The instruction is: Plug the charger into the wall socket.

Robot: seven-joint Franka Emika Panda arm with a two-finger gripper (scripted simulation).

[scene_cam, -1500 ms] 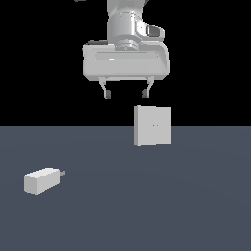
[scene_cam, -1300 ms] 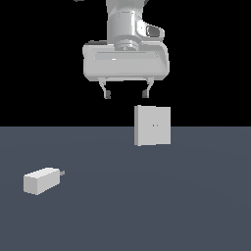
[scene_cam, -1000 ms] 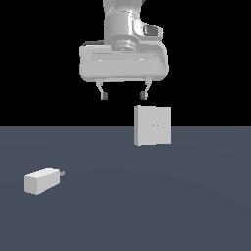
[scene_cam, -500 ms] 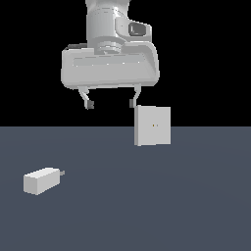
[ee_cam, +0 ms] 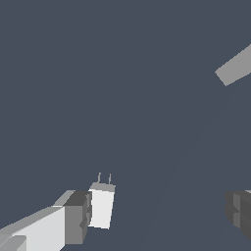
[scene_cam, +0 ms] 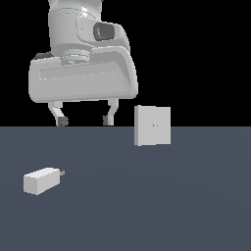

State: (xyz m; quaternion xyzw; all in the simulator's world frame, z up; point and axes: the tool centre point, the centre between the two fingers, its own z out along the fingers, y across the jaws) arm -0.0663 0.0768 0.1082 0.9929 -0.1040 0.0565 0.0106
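Note:
The charger (scene_cam: 41, 180), a small white block, lies on the dark floor at the exterior view's left, its thin grey prongs pointing toward the exterior view's right. The wrist view shows the charger (ee_cam: 102, 208) close beside one dark fingertip (ee_cam: 78, 216). The wall socket (scene_cam: 153, 125) is an upright white square plate with two tiny dark holes at its centre; in the wrist view only the wall socket's thin edge (ee_cam: 235, 65) shows. My gripper (scene_cam: 83, 120) hangs open well above the floor, between charger and socket, with nothing between its fingers.
A flat dark grey floor (scene_cam: 147, 206) spreads under everything, with black background behind it. No other objects show in either view.
The gripper has travelled toward the exterior view's left and come nearer the camera, so it looks larger and its fingers hang lower. Charger and socket have stayed still.

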